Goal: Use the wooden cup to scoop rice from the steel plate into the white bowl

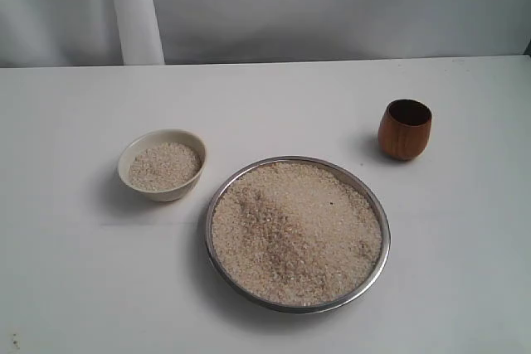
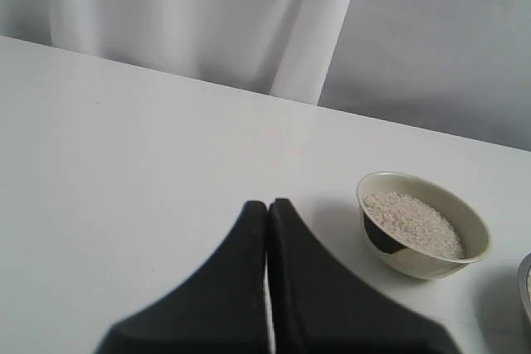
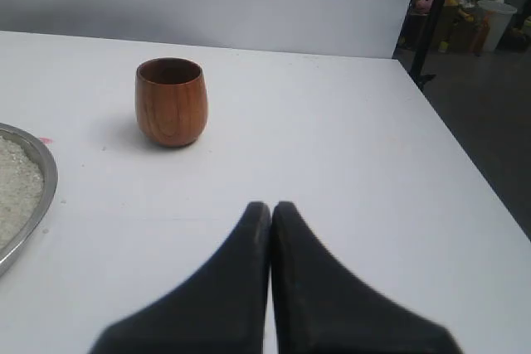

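Seen from outside, the plate (image 1: 209,234) full of rice (image 1: 299,230) sits between the bowl (image 1: 170,192) on its left and the upright cup (image 1: 404,134) on its right, with no arms showing. Only the wrist cameras show the left gripper (image 2: 267,205) and right gripper (image 3: 270,206) — both pinched tight, holding nothing.

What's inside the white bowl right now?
The white bowl holds rice, a level layer below the rim. The grains cover its bottom, so anything beneath them cannot be seen.
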